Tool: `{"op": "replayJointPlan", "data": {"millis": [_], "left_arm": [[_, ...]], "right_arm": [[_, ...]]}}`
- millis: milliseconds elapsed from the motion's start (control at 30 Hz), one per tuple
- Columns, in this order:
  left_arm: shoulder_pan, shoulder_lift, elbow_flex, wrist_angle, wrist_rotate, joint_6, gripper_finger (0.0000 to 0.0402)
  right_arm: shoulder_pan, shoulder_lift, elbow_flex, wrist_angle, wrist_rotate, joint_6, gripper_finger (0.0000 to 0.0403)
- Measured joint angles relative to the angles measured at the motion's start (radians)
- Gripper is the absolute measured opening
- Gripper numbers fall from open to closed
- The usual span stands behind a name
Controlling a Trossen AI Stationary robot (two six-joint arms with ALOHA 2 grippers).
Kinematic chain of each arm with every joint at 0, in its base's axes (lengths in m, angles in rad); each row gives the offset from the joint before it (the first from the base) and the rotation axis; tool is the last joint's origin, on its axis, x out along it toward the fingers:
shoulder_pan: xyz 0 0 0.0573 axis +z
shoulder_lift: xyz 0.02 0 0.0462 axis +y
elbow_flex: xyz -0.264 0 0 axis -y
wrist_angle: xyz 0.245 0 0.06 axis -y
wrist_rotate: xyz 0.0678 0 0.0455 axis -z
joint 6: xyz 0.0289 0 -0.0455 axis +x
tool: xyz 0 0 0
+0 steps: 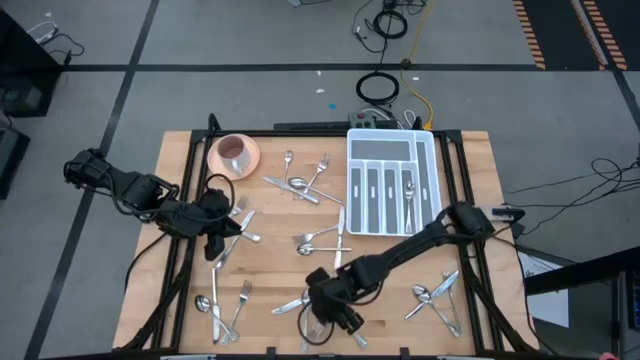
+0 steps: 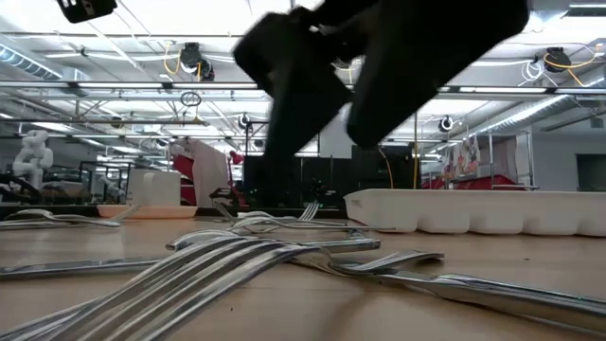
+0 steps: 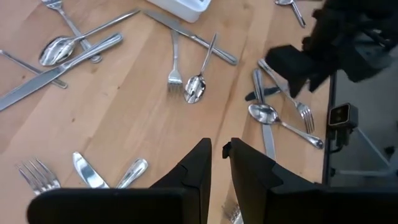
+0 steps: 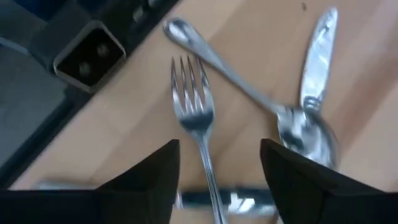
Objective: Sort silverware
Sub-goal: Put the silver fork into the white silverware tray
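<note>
Steel cutlery lies scattered over the wooden table (image 1: 270,250), most of it not yet sorted. At the near edge, slightly right of centre, the right gripper (image 1: 335,315) hangs low over a small heap of silverware (image 1: 300,305). Its wrist view shows the fingers spread wide, one either side of a fork (image 4: 196,118), whose handle runs back between them; nothing is held. A spoon (image 4: 298,127) and a knife (image 4: 318,53) lie crossed just beside the fork on the right.

Judgement: the step in hand is the pick of this fork. To do it well, the jaws should come down centred on the handle, clear of the spoon bowl, and close on one piece only. The table edge is close, so a nudged piece could slide off.

Farther back on the left, the left gripper (image 1: 218,240) waits above another cluster (image 1: 243,222), its fingers narrowly parted and empty.

More pieces lie at the near left (image 1: 218,305), near right (image 1: 437,295) and centre (image 1: 322,240).

At the far right stands the white tray (image 1: 432,150); at least one piece (image 1: 409,195) already lies in a slot. A pink plate with a mug on it sits at the far left.
</note>
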Motion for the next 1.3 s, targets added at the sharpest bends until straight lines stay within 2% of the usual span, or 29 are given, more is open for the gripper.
{"op": "replayJointPlan", "data": {"millis": [100,233,500,867,1000,1300], "left_arm": [[0.0,0.0,0.0,-0.01,-0.003,-0.003,0.0065],[0.0,0.0,0.0,-0.026,-0.006,-0.025,0.0065],[0.0,0.0,0.0,-0.036,-0.013,-0.019,0.0065],[0.0,0.0,0.0,-0.037,-0.017,-0.018,0.0065],[0.0,0.0,0.0,-0.038,-0.028,-0.018,0.0065],[0.0,0.0,-0.001,-0.044,-0.037,-0.016,0.0065]], "right_arm": [[0.024,0.035,0.042,0.006,0.014,0.014,0.0242],[0.06,0.048,0.058,0.007,0.055,0.07,0.0249],[0.094,0.05,0.058,0.021,0.235,0.164,0.0249],[0.115,0.061,0.058,0.03,0.246,0.208,0.0249],[0.113,0.074,0.057,0.035,0.291,0.209,0.0249],[0.114,0.129,0.057,0.078,0.264,0.213,0.0249]]}}
